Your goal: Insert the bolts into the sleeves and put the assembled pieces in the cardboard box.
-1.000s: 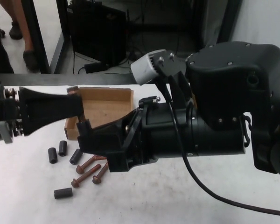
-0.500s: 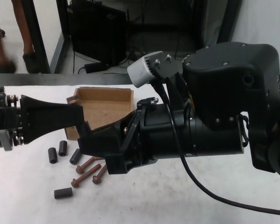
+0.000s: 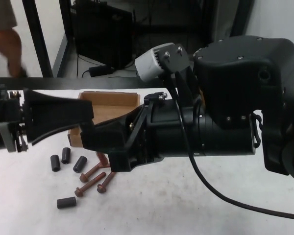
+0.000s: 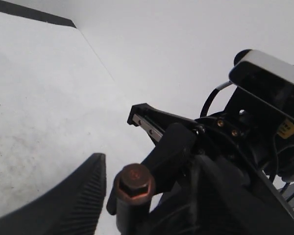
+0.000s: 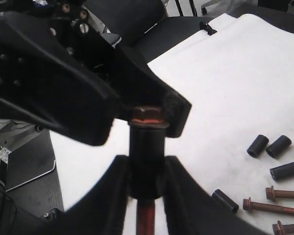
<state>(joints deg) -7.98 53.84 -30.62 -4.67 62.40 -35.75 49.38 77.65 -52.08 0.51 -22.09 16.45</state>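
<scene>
The right gripper (image 5: 146, 169) is clamped narrowly on a black sleeve (image 5: 146, 147). A bolt (image 5: 147, 116) is seated through the sleeve, its copper head just beyond the fingertips and its shank showing on the palm side. The left gripper (image 3: 87, 114) closely flanks that head, wide open and not gripping it. The cardboard box (image 3: 112, 99) lies just behind both grippers. Loose bolts (image 3: 92, 171) and loose sleeves (image 3: 65, 155) lie near the right gripper's tip.

text: none legible | yellow label (image 4: 288, 128) on camera bracket (image 4: 264, 105): print too small
</scene>
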